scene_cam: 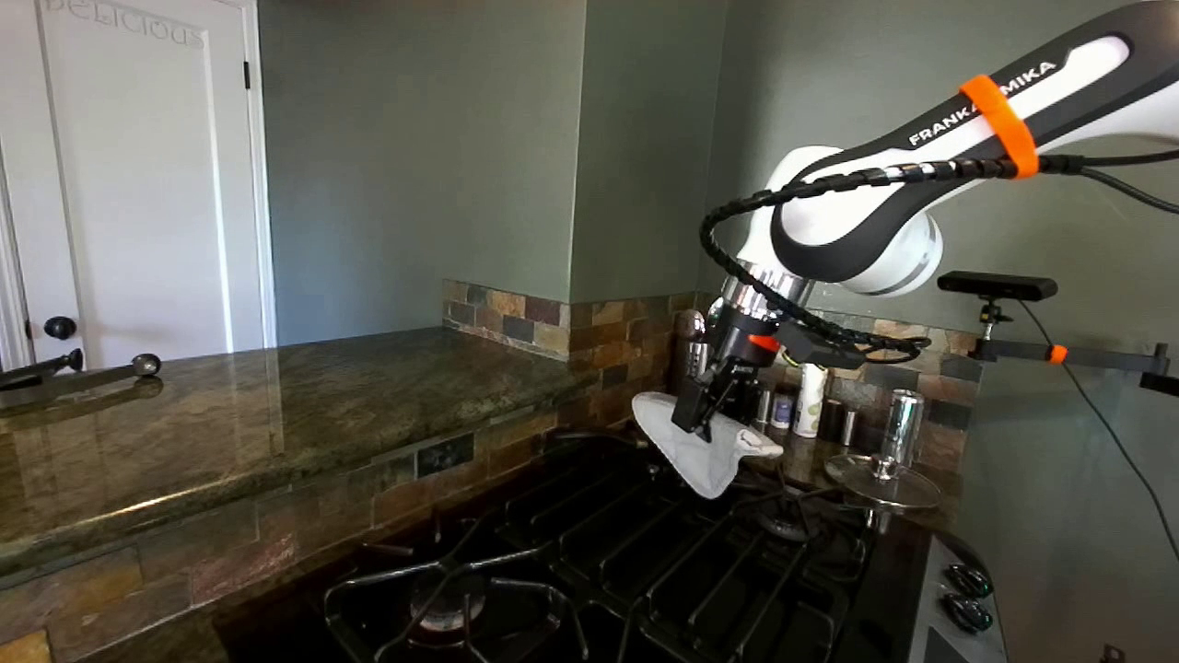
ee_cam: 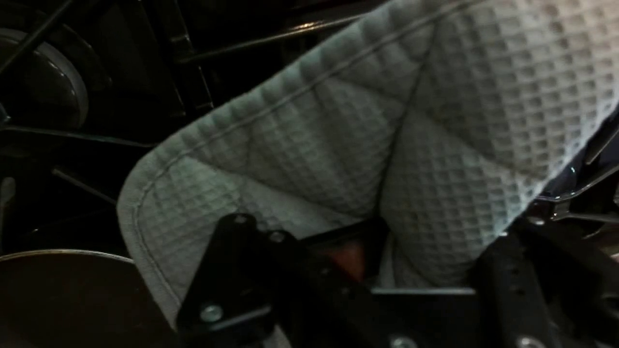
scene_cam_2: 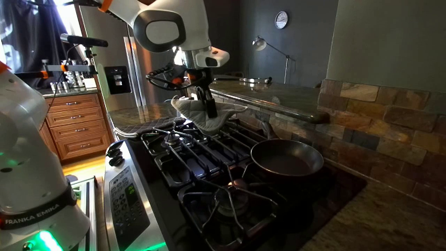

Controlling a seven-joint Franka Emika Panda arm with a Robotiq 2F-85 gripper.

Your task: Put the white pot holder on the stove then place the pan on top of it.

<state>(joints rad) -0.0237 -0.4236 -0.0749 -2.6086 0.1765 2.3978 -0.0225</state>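
Observation:
The white pot holder [scene_cam: 697,451] hangs creased in the air over the stove, its edges drooping on both sides. My gripper [scene_cam_2: 211,112] points down and is shut on the middle of it; in the wrist view the cloth [ee_cam: 464,159] bunches into a fold between the fingers. Below lies the black stove [scene_cam_2: 209,164] with its iron grates. The pan [scene_cam_2: 287,158] rests at the rear of the stove beside the stone wall, its handle pointing away from that camera. Part of the pan [ee_cam: 63,299] also shows at the lower left of the wrist view.
A raised stone counter [scene_cam: 276,405] borders the stove. Behind the arm stand a glass lid [scene_cam: 884,481], a steel canister [scene_cam: 903,424] and several small bottles. A dark quilted pad [scene_cam_2: 156,126] lies on the counter past the stove.

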